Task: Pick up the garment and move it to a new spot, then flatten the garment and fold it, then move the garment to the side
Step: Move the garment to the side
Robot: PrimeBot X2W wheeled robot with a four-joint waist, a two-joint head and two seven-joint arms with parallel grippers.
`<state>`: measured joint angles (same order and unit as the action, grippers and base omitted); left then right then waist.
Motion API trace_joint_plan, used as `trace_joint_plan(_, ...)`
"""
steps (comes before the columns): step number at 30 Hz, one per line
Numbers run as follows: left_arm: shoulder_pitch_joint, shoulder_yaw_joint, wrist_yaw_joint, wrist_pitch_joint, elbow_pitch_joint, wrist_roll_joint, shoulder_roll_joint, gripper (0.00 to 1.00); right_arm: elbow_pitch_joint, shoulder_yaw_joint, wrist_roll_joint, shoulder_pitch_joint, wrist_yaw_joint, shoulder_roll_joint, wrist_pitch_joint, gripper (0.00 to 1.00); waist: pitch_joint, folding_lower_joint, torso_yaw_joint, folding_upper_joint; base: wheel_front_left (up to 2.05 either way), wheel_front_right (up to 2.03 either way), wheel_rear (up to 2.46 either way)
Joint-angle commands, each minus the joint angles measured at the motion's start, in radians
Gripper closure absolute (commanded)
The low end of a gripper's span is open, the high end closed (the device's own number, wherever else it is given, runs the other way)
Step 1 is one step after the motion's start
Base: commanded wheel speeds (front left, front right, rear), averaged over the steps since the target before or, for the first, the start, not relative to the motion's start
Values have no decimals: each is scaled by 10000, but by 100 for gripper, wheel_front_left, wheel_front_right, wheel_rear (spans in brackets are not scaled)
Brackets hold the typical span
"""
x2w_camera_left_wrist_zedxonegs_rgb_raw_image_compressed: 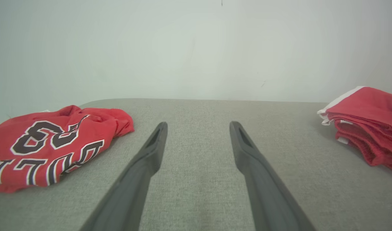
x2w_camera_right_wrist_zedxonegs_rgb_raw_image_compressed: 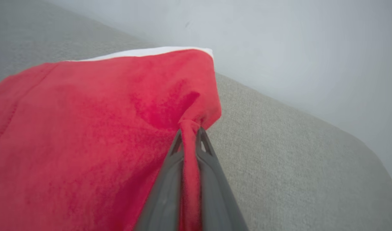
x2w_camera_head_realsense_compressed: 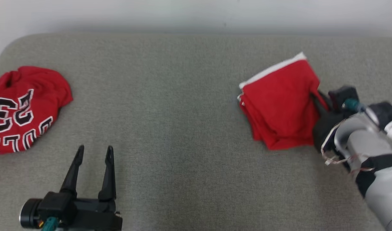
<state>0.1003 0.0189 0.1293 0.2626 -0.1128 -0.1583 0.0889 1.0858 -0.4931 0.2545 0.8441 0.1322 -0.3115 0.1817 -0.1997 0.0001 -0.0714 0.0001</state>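
The folded red garment point(x2w_camera_head_realsense_compressed: 279, 102) with a white trim edge lies at the right of the grey fabric surface point(x2w_camera_head_realsense_compressed: 183, 128). My right gripper point(x2w_camera_head_realsense_compressed: 314, 93) reaches in from the right and is shut on the garment's right edge. In the right wrist view a pinched fold of the red garment point(x2w_camera_right_wrist_zedxonegs_rgb_raw_image_compressed: 86, 128) runs between the closed fingers of the right gripper point(x2w_camera_right_wrist_zedxonegs_rgb_raw_image_compressed: 189, 132). My left gripper point(x2w_camera_head_realsense_compressed: 94, 152) stands open at the lower left, nothing between its fingers. The left wrist view shows the left gripper point(x2w_camera_left_wrist_zedxonegs_rgb_raw_image_compressed: 197, 125) open over bare fabric, with the garment point(x2w_camera_left_wrist_zedxonegs_rgb_raw_image_compressed: 369, 128) far to the right.
A second red jersey point(x2w_camera_head_realsense_compressed: 22, 106) with black-and-white "23" lettering lies crumpled at the far left, left of the left gripper; it also appears as the jersey point(x2w_camera_left_wrist_zedxonegs_rgb_raw_image_compressed: 48, 144) in the left wrist view. A pale wall point(x2w_camera_head_realsense_compressed: 196, 12) runs behind the surface's rounded back edge.
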Motion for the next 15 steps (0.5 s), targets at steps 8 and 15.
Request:
trace_joint_plan(8, 1075, -43, 7, 32, 1293, 264, 272, 0, -587, -1321, 502, 2070, -26, -1654, -242, 100, -2735, -1, 1373, -1, 0, 0, 0)
trace_joint_plan(15, 1415, -58, -2, 30, 1928, 480, 680, 0, -508, -1463, 851, 2972, -26, -2438, -120, 100, -3545, -1, 2015, -1, 0, 0, 0)
